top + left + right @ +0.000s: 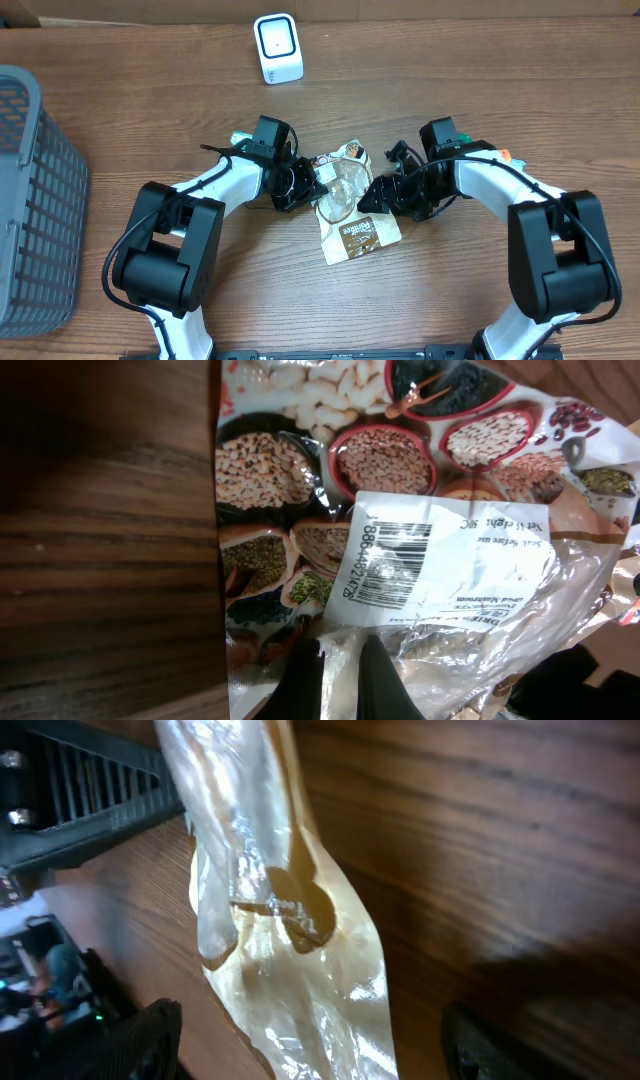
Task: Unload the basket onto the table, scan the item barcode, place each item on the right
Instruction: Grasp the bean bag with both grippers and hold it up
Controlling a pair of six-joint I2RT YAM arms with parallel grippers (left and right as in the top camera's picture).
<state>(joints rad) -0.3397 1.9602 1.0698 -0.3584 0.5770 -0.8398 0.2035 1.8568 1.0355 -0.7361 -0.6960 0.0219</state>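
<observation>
Left gripper (338,678) pinched shut on the bean-mix packet (350,205), mid-table between the arms. Barcode label (395,565) showing, right gripper (315,1045) gaping open alongside. The white scanner (278,48) sits well apart, so the scan looks yet to come.

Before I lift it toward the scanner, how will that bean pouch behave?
Probably floppy: the pouch is thin, crinkled film, folded and sagging in the right wrist view. Likely slippery, being glossy, so it may swing or slide from the left end effector, which pinches only its edge. The barcode label could buckle.
</observation>
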